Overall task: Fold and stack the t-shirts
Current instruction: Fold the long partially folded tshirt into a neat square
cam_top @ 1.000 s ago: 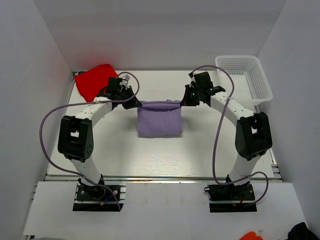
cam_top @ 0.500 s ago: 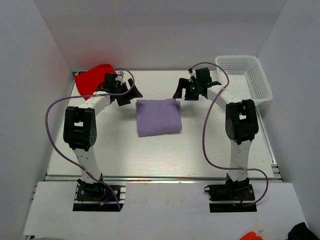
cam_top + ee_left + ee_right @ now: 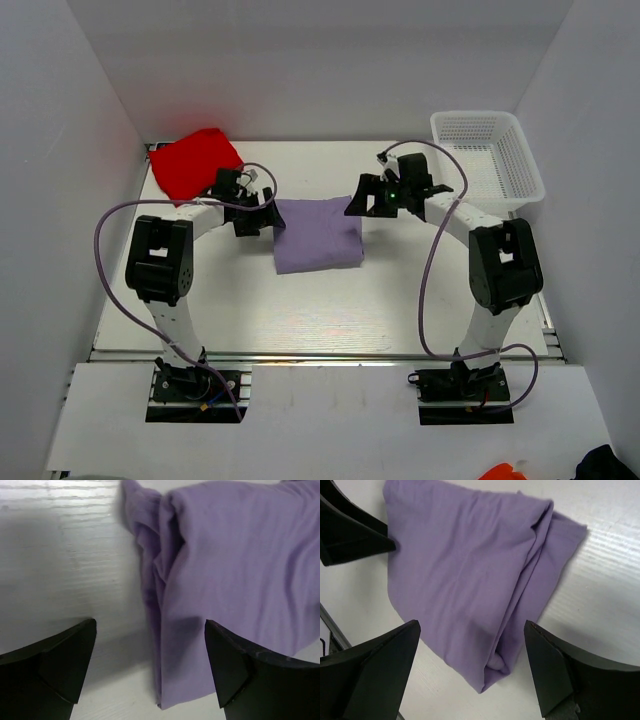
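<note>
The folded lavender t-shirt lay flat in the middle of the white surface. My left pincer hung over its far left corner and my right pincer over its far right corner, both spread wide, grasping nothing. Beyond, the folded red t-shirt sat far left and the white mesh basket far right.

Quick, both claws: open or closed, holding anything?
Left claw: open, holding nothing, above the purple t-shirt.
Right claw: open, holding nothing, also above it.
</note>
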You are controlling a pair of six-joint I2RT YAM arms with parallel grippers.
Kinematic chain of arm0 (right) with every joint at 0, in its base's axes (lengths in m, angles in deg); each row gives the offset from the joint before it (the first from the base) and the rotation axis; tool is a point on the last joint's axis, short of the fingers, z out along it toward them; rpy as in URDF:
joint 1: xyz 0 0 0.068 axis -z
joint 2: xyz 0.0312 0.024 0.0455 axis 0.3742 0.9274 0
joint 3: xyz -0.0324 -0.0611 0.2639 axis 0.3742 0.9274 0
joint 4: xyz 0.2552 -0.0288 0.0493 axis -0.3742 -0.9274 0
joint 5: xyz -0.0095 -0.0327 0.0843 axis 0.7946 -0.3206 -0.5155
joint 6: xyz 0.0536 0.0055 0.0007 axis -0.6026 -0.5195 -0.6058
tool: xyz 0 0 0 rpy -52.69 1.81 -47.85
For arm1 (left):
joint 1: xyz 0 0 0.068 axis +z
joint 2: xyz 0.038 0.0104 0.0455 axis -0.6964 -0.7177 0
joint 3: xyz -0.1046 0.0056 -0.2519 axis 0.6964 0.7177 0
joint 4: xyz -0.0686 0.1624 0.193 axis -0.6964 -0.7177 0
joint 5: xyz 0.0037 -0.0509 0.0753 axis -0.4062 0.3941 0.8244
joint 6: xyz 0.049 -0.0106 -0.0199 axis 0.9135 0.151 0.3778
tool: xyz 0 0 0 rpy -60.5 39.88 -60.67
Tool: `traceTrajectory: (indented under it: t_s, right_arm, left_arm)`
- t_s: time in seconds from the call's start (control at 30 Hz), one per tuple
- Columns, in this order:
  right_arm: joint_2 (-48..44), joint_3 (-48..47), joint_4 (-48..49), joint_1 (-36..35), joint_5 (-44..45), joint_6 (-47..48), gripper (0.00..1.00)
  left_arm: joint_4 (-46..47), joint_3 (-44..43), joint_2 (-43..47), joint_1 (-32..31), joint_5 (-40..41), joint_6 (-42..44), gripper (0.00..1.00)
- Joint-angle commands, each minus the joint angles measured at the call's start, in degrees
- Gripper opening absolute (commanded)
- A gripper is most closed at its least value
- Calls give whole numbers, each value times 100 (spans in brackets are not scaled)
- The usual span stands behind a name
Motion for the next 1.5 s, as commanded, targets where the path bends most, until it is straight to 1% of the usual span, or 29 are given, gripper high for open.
traceTrajectory:
  t_s: [0.0,0.07,0.1,0.13,0.2,0.33,0.4,0.43,0.5,0.63,0.67,0.73,0.83,0.87,0.93,1.0,1.03,1.13,1.17,1.2,1.23,1.27,1.37,1.4,1.43,1.47]
  right_arm:
    - [-60,199,55,-68,-241,64,90]
    - [-147,357,370,-94,-567,-93,90]
    - [-209,523,528,-121,-1056,-155,90]
    - [-270,586,938,-156,-1183,-234,90]
    - [-490,787,1389,-191,-1516,-419,90]
    - [-613,929,1558,-349,-1667,-481,90]
    - [-526,990,1662,-393,-1712,-507,90]
    - [-500,1034,1672,-437,-1877,-621,90]
    - [-368,1104,1943,-490,-2036,-761,90]
    - [-113,1516,2260,-472,-2063,-1008,90]
    - [-52,1648,2287,-359,-2037,-1113,90]
    - [71,1956,2444,-245,-1775,-1193,90]
    - [221,2098,2446,-113,-1545,-1237,90]
    - [404,2133,2454,-95,-1597,-1298,90]
    - [537,2159,2533,-50,-1554,-1342,90]
    - [521,2168,2665,-68,-1729,-1378,90]
    - [485,2168,2839,-68,-1764,-1395,90]
    - [108,2011,2693,-86,-1852,-1194,90]
    - [-197,1949,2648,-68,-1835,-1045,90]
    - [-279,1922,2613,-68,-1861,-1026,90]
    - [-375,1905,2534,-59,-1878,-1009,90]
    - [-707,1887,2481,-51,-1879,-930,90]
    - [-1130,1904,2200,-51,-1817,-790,90]
    - [-1350,1974,2139,-33,-1730,-780,90]
    - [-1569,2010,2112,-33,-1712,-780,90]
    - [-1763,2097,2059,-42,-1651,-763,90]
  left_arm:
    - [2,211,553,-46,3,397,98]
    - [3,212,554,-99,-154,398,98]
    - [55,212,493,-99,-155,450,98]
    - [56,212,492,-99,-155,451,98]
    - [108,264,492,-160,-208,451,98]
    - [161,318,492,-160,-208,399,99]
    - [161,318,545,-213,-155,398,99]
    - [161,318,545,-213,-103,346,99]
    - [161,318,545,-213,-102,345,99]
    - [161,318,492,-213,-102,293,99]
    - [161,265,440,-213,-102,293,99]
    - [100,213,439,-213,-50,345,99]
    - [100,212,387,-265,-50,398,99]
    - [39,160,387,-266,20,398,99]
    - [38,159,264,-327,-85,626,99]
    - [21,89,107,-458,-85,706,98]
    - [-32,-59,45,-459,37,758,98]
    - [-146,-131,-105,-590,91,820,92]
    - [-146,-131,-175,-660,169,820,87]
    - [-146,-131,-176,-661,222,820,85]
    - [-207,-183,-245,-713,388,820,83]
    - [-278,-183,-316,-766,477,820,80]
    - [-331,-297,-457,-880,890,820,69]
    - [-505,-402,-596,-881,1074,820,58]
    - [-568,-455,-667,-933,1162,820,53]
    - [-621,-456,-729,-986,1224,820,44]
